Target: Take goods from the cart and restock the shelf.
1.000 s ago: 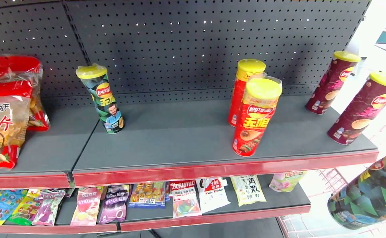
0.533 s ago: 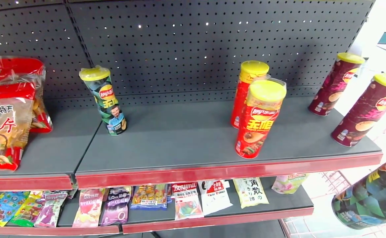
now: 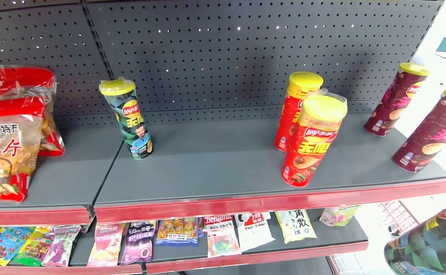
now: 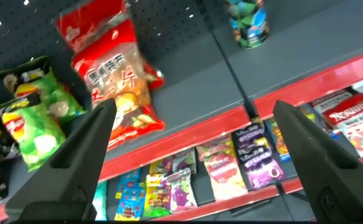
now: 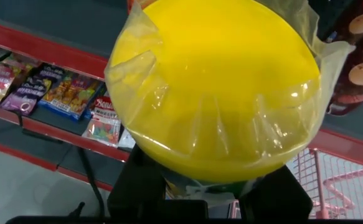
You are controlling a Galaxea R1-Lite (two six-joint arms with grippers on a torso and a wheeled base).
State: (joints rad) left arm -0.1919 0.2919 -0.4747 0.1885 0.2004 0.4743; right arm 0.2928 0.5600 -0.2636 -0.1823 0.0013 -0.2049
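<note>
Shelf goods all slid rightward and slightly down across the head view over the last second, together, so the camera had shifted and the goods had not. The held can (image 3: pixel 425 244) sank a little toward the lower right corner, much as the rest did.

The right gripper (image 5: pixel 206 199) had its jaws clamped on that can, whose film-wrapped yellow lid faced the wrist camera. The left gripper (image 4: pixel 193 162) hung with jaws apart and nothing between them, before the left part of the shelf.

By my reading the can was out of the cart (image 3: pixel 398 217) but not yet placed. It sat low, below the lip (image 3: pixel 245 204), so it likely needed lifting over that red edge.

The widest bare stretch of shelf (image 3: pixel 215 160) lay mid-frame, between the green can (image 3: pixel 131 118) on the left and the two red cans (image 3: pixel 312 141) on the right. That gap beside its matching can seemed the natural slot.

The front red can stood near the lip, and the nearer of the maroon cans (image 3: pixel 427 133) stood close to the shelf's right end. An approach from the lower right risked brushing either. Red bags (image 3: pixel 8 145) crowded the far left, and the pegboard (image 3: pixel 226 57) closed the back.
</note>
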